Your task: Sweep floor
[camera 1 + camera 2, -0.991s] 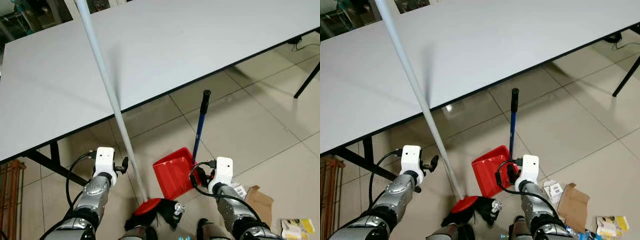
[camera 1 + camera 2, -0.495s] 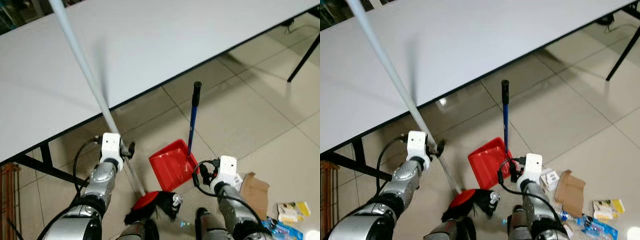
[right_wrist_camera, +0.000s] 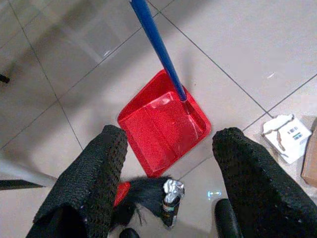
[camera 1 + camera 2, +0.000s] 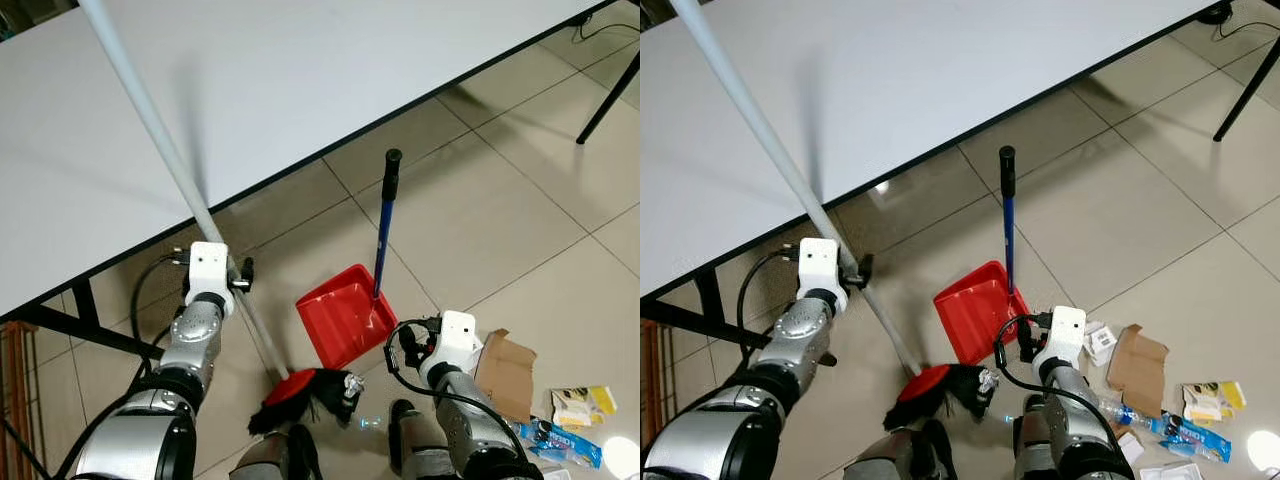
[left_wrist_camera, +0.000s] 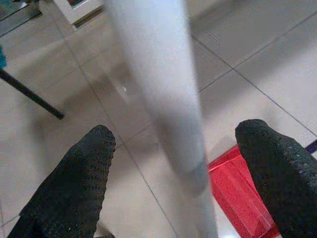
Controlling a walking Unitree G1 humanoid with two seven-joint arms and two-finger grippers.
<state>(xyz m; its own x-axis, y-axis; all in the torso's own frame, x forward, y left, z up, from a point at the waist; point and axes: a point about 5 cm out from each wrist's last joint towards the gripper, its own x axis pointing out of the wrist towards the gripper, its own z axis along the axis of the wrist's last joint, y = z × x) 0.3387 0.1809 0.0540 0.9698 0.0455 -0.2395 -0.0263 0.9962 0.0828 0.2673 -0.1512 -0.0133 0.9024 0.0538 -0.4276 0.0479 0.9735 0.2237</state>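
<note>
While the big white table (image 4: 330, 90) spreads across the upper part of the head views, the tiled floor (image 4: 480, 220) runs out beneath it and to the robot's right, and a dark table leg (image 4: 608, 98) slants down at the far right edge. The broom handle (image 4: 160, 150), long and pale grey, leans from the upper left down across the table edge to the red broom head (image 4: 290, 385) with its black bristles (image 4: 330, 388), resting on the floor just in front of the robot's feet. Right beside those bristles sits the red dustpan (image 4: 343, 318), flat on the tiles, its blue handle (image 4: 382, 235) standing upright with a black grip on top. A crushed silver can (image 3: 171, 194) lies among the bristles, near the dustpan's front lip. Off to the robot's right there's a scatter of litter: a piece of brown cardboard (image 4: 505, 362), a small white carton (image 4: 1101, 342), a yellow packet (image 4: 575, 408) and a blue wrapper (image 4: 560, 442).

The left gripper (image 5: 173, 168) is up at the broom handle, its two black fingers (image 5: 74, 183) spread wide on either side of the shaft, with gaps showing on both sides. The right gripper (image 3: 166, 186) hovers high above the floor, to the right of the dustpan, fingers (image 3: 247, 183) parted and holding nothing.
</note>
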